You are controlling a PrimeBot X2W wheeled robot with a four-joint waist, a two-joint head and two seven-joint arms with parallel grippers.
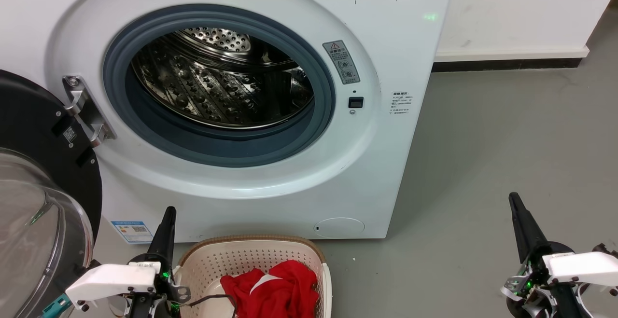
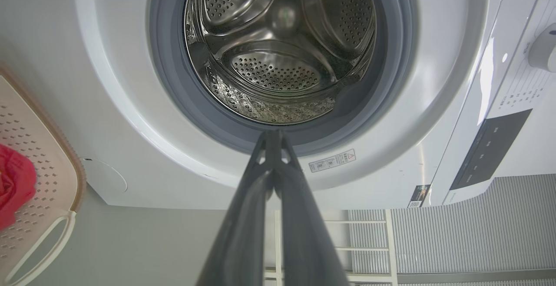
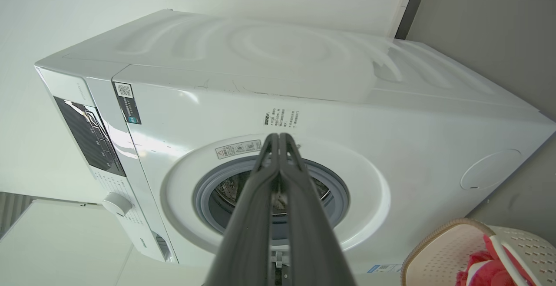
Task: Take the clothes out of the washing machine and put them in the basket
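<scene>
The white front-loading washing machine [image 1: 270, 197] stands on a grey floor [image 1: 507, 139] against a white wall. Its black-rimmed glass door [image 1: 43, 202] hangs swung open on the left, carried by a metal hinge [image 1: 87, 110]. A round grey rubber seal [image 1: 217, 149] frames the opening. Behind it the perforated steel drum [image 1: 217, 81] shows bare metal across its visible interior.

The cream perforated basket [image 1: 227, 260], with a brown woven-look rim, sits on the floor just in front of the machine's lower front panel. The red jersey [image 1: 277, 289], marked with a white stripe, lies bunched inside the basket, toward its right half in the head view.

The left gripper [image 1: 170, 210] is positioned just beside the basket's left rim and points toward the machine. Its two dark fingers [image 2: 243, 216] are pressed together at the tips and grip nothing. The right gripper [image 1: 512, 198] hangs over bare floor, well apart from the basket. Its fingers [image 3: 247, 216] are likewise closed tip to tip and grip nothing.

A grey warning sticker [image 1: 341, 62] is fixed to the right of the seal.
</scene>
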